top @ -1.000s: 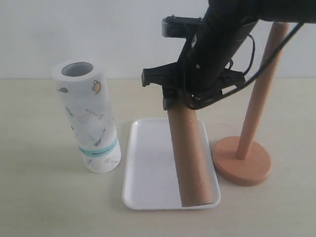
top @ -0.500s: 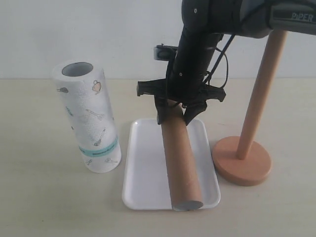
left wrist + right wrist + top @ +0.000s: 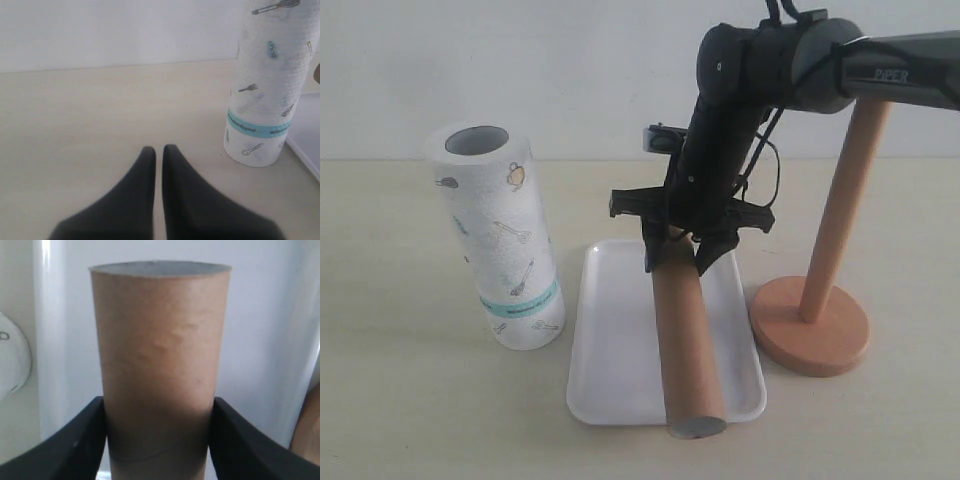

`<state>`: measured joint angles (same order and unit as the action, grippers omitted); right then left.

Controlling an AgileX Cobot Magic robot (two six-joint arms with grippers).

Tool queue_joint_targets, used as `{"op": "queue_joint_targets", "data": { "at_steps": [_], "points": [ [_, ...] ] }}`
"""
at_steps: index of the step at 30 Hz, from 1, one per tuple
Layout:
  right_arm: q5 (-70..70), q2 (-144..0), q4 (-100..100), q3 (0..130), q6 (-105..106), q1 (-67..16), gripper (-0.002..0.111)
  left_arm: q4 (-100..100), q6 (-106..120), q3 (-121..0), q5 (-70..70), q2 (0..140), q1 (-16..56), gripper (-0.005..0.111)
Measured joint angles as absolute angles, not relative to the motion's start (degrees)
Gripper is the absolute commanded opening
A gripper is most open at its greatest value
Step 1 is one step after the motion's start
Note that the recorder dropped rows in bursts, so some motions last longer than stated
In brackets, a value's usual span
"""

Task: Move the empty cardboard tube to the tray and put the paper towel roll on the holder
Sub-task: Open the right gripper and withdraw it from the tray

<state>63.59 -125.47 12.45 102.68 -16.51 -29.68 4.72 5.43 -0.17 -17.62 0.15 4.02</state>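
The brown cardboard tube (image 3: 685, 340) lies lengthways over the right half of the white tray (image 3: 615, 345), and its grey open end reaches past the tray's front rim. Whether it rests on the tray I cannot tell. My right gripper (image 3: 672, 255) is shut on the tube's far end; in the right wrist view its fingers (image 3: 75, 440) press both sides of the tube (image 3: 160, 340). The paper towel roll (image 3: 500, 250) stands upright left of the tray. The wooden holder (image 3: 810, 330) stands right of the tray with its pole bare. My left gripper (image 3: 159, 149) is shut and empty, well above the table near the roll (image 3: 265, 85).
A white wall closes off the back of the beige table. In the left wrist view a corner of the tray (image 3: 307, 147) shows just past the roll. The right arm (image 3: 760, 70) reaches in front of the holder's pole (image 3: 845, 200).
The right gripper came down and back toward the tray's far end. The tube it holds tipped from steeply slanted to nearly flat along the tray. Roll and holder stayed put.
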Motion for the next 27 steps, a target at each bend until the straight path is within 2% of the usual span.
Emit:
{"op": "queue_joint_targets", "data": {
  "at_steps": [2, 4, 12, 23, 25, 27],
  "points": [
    [63.4, -126.2, 12.6, 102.7, -16.5, -29.7, 0.047, 4.7, 5.4, -0.2, -17.6, 0.2, 4.0, 0.004],
    [63.4, -126.6, 12.6, 102.7, -16.5, -29.7, 0.058, 4.7, 5.4, -0.2, -17.6, 0.2, 4.0, 0.004],
    [63.3, -126.8, 12.6, 102.7, -18.9, -29.7, 0.073, 4.7, 5.4, -0.2, -17.6, 0.2, 4.0, 0.004],
    [66.6, -125.3, 11.1, 103.0, -19.6, -29.7, 0.072, 4.7, 5.4, -0.2, -17.6, 0.2, 4.0, 0.004],
    [67.7, -123.3, 10.4, 104.0, -19.6, -29.7, 0.06, 4.7, 5.4, -0.2, -17.6, 0.2, 4.0, 0.004],
    [68.6, -121.0, 9.9, 104.8, -19.7, -29.7, 0.037, 4.7, 5.4, -0.2, -17.6, 0.2, 4.0, 0.004]
  ]
}}
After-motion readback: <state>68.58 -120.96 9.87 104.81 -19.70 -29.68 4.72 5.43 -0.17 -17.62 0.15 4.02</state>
